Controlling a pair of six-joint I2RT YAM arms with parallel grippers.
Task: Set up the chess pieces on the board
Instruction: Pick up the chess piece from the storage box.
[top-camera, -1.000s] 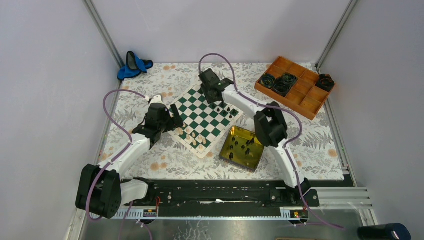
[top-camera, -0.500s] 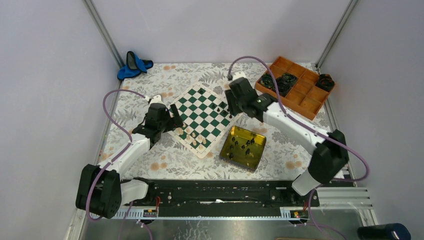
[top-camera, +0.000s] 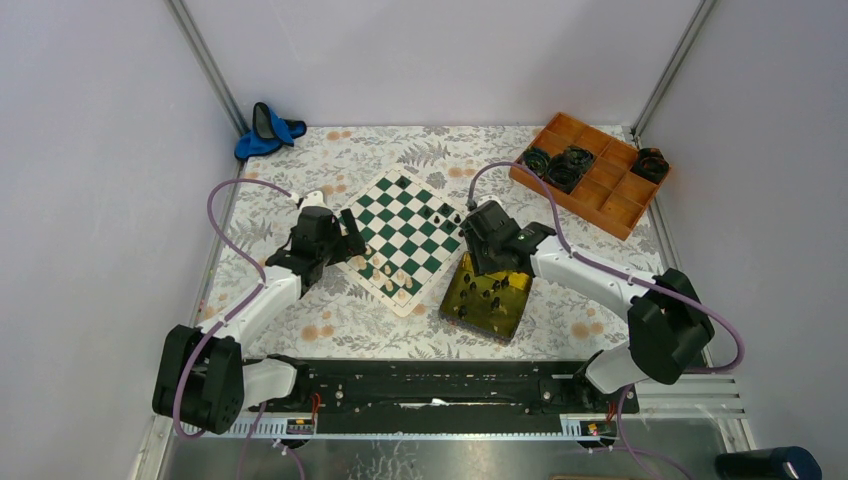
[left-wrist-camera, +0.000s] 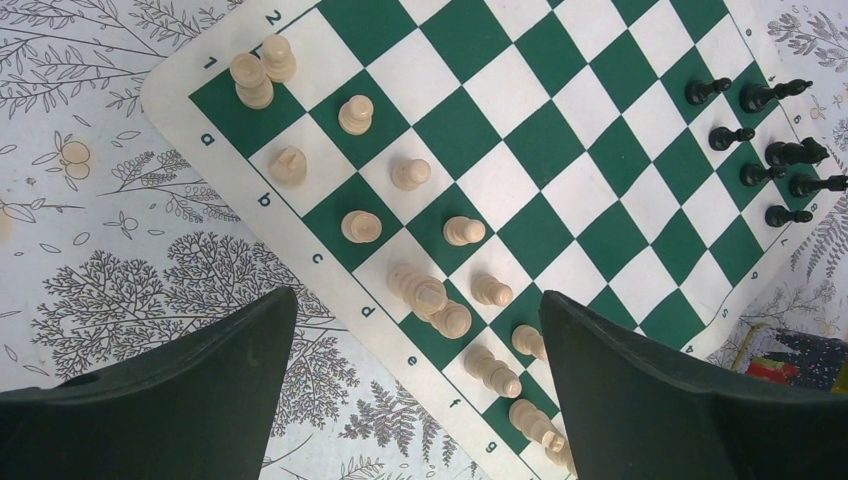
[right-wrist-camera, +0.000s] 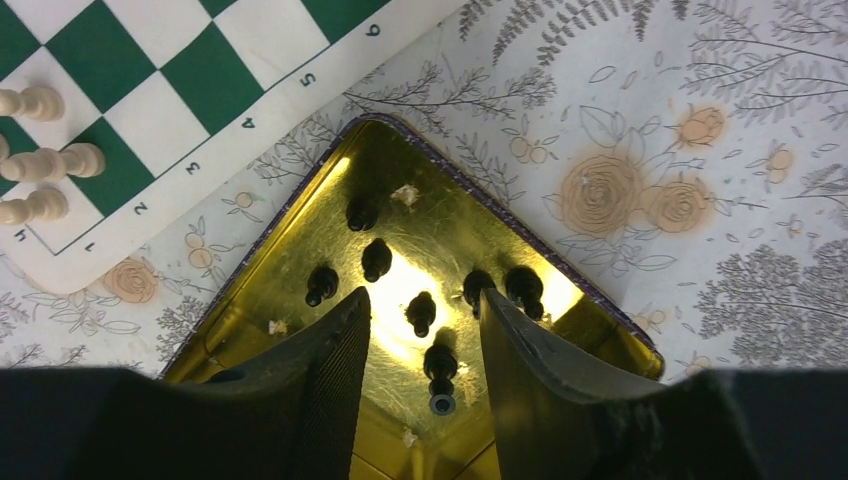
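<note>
Figures crowd 2 corners of the flat square chessboard with dark green and white checks and a cream border, which lies turned cornerwise on the flower-printed table cover. Cream-white chess pieces stand in the 2 rows along its near-left edge, some on white squares and some on green. In the left wrist view, 7 black chess pieces are gathered at the opposite far corner, and the squares between the 2 groups are bare.

The left gripper hangs over the near-left edge of the board above the cream-white row. Its jaws are spread wide and there is nothing between them.

Just off the board's near-right edge sits the yellow-gold square tin tray, and 8 more black pieces stand scattered on its shiny floor. The right gripper points down into this tray. Its fingers are parted, and 2 black pieces lie in the gap between them with tray floor showing on both sides, so nothing is gripped.

At the far right of the table, well apart from the board, rests the orange compartment tray holding black coiled items. A blue and black object lies in the far-left corner.
</note>
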